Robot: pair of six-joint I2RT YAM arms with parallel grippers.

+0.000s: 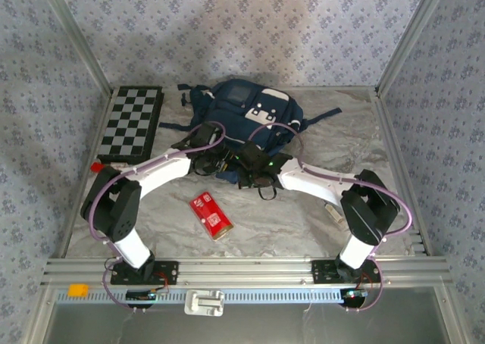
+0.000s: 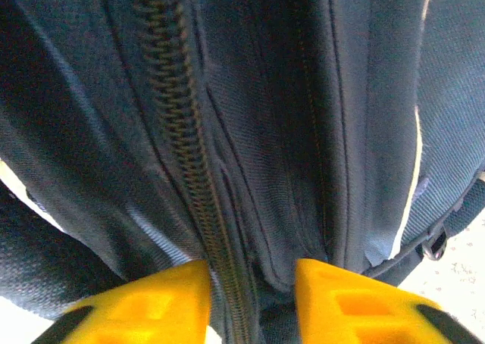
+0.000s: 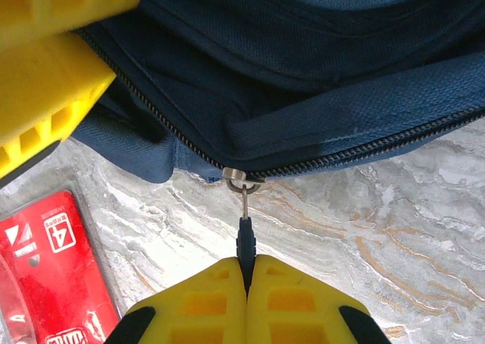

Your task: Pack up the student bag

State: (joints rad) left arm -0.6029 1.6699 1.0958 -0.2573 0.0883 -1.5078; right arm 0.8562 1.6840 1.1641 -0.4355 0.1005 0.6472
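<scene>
The student bag (image 1: 242, 111), navy with white patches, lies at the back middle of the table. My left gripper (image 1: 214, 161) is at its near edge. In the left wrist view the left gripper (image 2: 251, 283) is closing its yellow jaws, still apart, around the bag's zip and the fabric beside it. My right gripper (image 1: 254, 170) sits just to the right of it. In the right wrist view the right gripper (image 3: 246, 272) is shut on the dark zipper pull (image 3: 245, 242), which hangs from the metal slider (image 3: 236, 179) over the marble table.
A red box (image 1: 211, 214) lies in front of the bag, also at the lower left as the red box (image 3: 45, 283). A folded chessboard (image 1: 132, 123) lies at the back left, a small red item (image 1: 96, 166) near its front corner. Enclosure walls ring the table.
</scene>
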